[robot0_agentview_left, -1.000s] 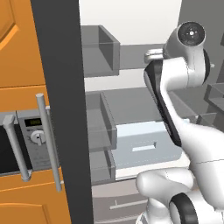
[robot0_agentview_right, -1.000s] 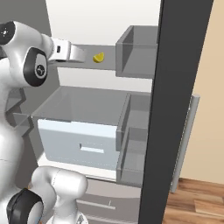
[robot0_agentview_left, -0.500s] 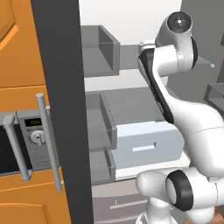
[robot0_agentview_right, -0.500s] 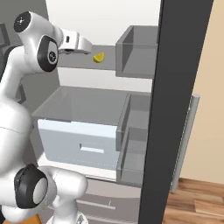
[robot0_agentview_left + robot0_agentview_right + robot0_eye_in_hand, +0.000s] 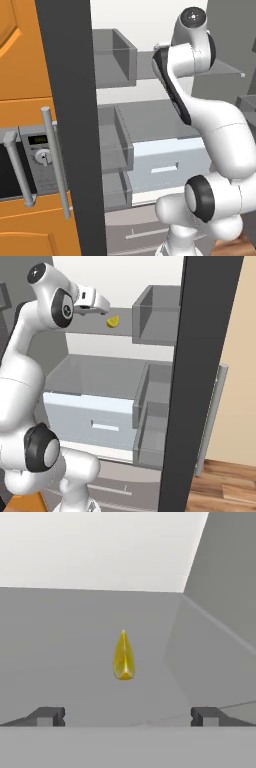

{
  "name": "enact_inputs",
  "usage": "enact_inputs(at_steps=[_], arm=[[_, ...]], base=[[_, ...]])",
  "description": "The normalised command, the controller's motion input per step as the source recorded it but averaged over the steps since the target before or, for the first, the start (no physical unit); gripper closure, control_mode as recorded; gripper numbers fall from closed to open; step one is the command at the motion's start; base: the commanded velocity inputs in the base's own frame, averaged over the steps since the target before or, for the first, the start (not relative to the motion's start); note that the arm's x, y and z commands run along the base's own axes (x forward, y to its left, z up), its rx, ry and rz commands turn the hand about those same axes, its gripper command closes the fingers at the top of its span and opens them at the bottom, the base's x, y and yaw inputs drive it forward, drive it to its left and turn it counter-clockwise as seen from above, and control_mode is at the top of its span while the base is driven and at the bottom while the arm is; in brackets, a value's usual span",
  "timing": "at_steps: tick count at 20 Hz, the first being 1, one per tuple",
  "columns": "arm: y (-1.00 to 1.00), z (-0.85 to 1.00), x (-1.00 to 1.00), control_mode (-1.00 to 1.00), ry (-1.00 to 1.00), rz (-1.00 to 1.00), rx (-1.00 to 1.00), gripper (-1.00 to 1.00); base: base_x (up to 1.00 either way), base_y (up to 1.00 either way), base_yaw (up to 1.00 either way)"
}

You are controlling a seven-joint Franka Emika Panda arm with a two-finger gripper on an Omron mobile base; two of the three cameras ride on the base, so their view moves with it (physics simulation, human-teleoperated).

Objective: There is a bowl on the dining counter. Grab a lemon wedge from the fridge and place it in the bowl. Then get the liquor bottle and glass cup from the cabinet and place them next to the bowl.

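We see our end effector spread open, its two dark fingertips wide apart and holding nothing, aimed at the small yellow lemon wedge. The wedge lies on the grey upper fridge shelf, just beyond the tips, beside a grey door bin.

One lemon wedge — three door bins — one drawer
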Motion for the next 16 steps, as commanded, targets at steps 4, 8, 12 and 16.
enact_inputs(at_steps=[4,8,12,16], arm=[[0.0,-0.05,0.38,-1.0,0.16,-0.04,0.0,-1.0],[0.0,-0.22,0.35,-1.0,0.18,-0.02,0.0,-1.0],[0.0,-0.23,0.28,-1.0,0.15,0.0,0.0,-1.0],[0.0,-0.17,0.19,-1.0,0.1,0.0,0.0,-1.0]], base=[[0.0,0.0,0.0],[0.0,0.0,0.0],[0.0,0.0,0.0],[0.0,0.0,0.0]])
